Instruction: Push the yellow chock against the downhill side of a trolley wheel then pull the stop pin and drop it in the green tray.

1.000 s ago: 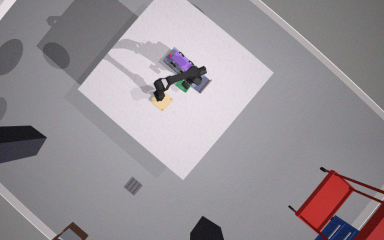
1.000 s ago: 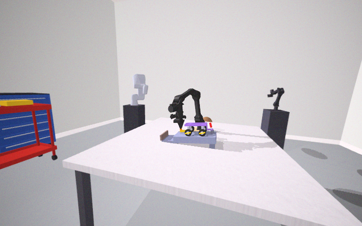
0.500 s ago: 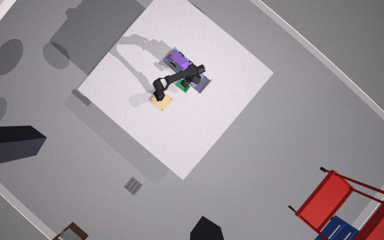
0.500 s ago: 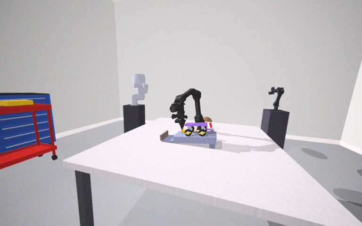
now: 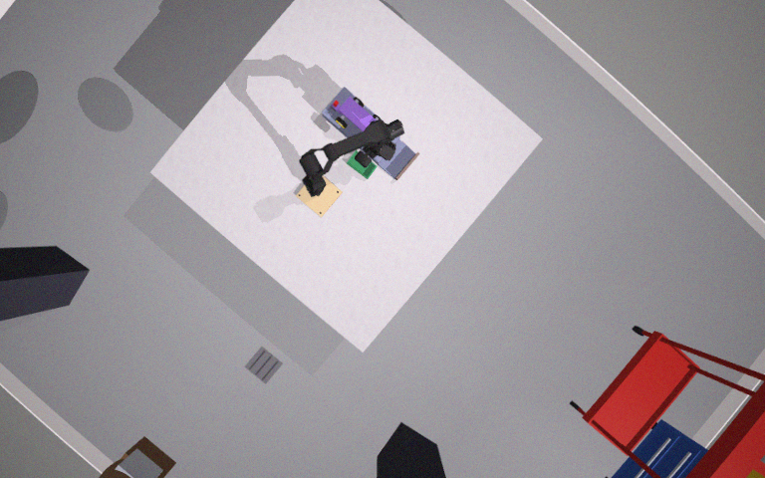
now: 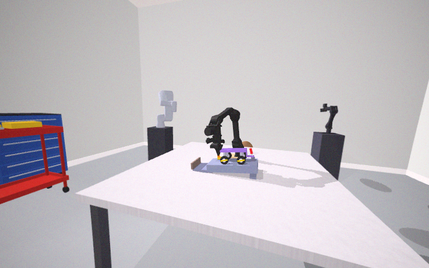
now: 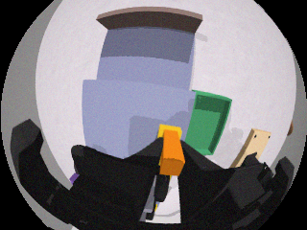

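My gripper (image 6: 218,153) (image 7: 170,143) points down, shut on the yellow chock (image 6: 218,157) (image 7: 170,128) by its orange handle. The chock is at or just above the ramp (image 5: 401,158) (image 6: 232,166) (image 7: 107,112), downhill of the purple trolley (image 5: 352,111) (image 6: 234,150). Whether it touches the ramp or a wheel cannot be told; its rubber base is mostly hidden. The trolley stands on the upper ramp; only a purple sliver shows in the wrist view. The red-headed stop pin (image 5: 336,103) (image 6: 251,151) stands at its uphill end. The green tray (image 5: 367,171) (image 7: 222,126) lies beside the ramp.
A brown end board (image 5: 408,166) (image 6: 196,163) (image 7: 151,20) stands across the ramp's low end. The arm's tan base plate (image 5: 320,201) (image 7: 254,146) is on the tray's side of the ramp. The arm passes over the tray.
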Motion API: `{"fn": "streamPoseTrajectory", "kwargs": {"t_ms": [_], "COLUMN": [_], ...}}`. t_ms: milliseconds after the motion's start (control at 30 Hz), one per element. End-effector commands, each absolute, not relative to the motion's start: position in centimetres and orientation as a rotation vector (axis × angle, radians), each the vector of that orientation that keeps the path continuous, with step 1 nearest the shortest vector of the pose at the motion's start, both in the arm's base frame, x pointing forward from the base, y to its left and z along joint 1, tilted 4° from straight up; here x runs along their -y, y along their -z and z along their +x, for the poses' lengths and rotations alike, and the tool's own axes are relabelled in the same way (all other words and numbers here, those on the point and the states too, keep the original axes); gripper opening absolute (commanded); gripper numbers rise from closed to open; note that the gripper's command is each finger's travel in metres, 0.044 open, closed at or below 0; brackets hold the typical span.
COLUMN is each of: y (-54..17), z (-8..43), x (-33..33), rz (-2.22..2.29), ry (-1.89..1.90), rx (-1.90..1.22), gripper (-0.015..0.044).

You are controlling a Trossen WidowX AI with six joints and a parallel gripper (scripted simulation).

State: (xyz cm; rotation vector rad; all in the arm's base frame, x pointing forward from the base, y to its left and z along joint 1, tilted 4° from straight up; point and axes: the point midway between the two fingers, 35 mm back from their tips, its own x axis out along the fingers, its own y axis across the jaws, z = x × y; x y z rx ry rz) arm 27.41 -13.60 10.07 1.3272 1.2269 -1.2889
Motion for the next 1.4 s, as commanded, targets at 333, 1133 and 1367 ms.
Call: {"fn": "streamPoseTrajectory", "kwargs": {"t_ms": [333,1133,1367], "y": [-10.1,-15.7,-15.4], "z": [27.4,27.5,27.4], "x": [13.6,14.0,13.9], "rz": [1.327,1.335,1.332], "ry": [1.288,1.282,1.286], "rx": [-1.228,-1.227,-1.225], "gripper": [0.0105,0.019,0.0269]}}
